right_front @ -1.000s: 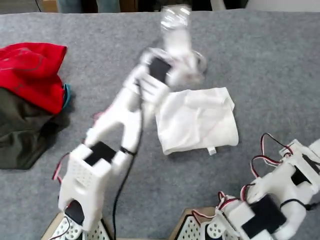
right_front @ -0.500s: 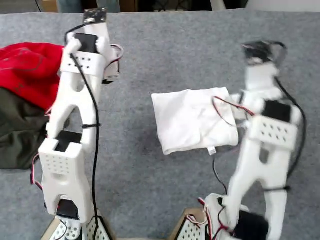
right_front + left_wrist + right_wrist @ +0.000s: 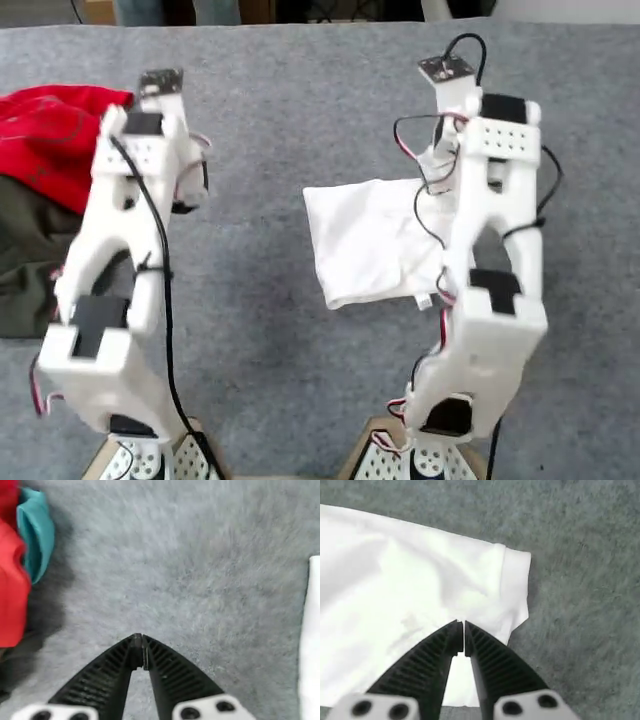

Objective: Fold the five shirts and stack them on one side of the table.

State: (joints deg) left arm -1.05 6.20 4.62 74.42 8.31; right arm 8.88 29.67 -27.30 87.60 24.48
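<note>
A folded white shirt point(image 3: 370, 245) lies flat mid-table; its sleeve corner fills the right wrist view point(image 3: 410, 580). My right gripper point(image 3: 460, 625) hangs shut and empty just above that shirt near its edge. My right arm point(image 3: 495, 200) stands over the shirt's right side. A crumpled red shirt point(image 3: 55, 135) lies on a dark olive one point(image 3: 30, 270) at the left edge, with a teal shirt point(image 3: 36, 530) peeking out beside the red point(image 3: 10, 595). My left gripper point(image 3: 138, 639) is shut on nothing above bare cloth between the pile and the white shirt point(image 3: 314, 630).
The grey felt table point(image 3: 300, 100) is bare at the back. My left arm point(image 3: 130, 200) stands tall just right of the shirt pile. Both arm bases sit at the near edge.
The left arm swung from the middle of the table to the left, beside the pile. The right arm rose from the near right corner and now stands over the white shirt.
</note>
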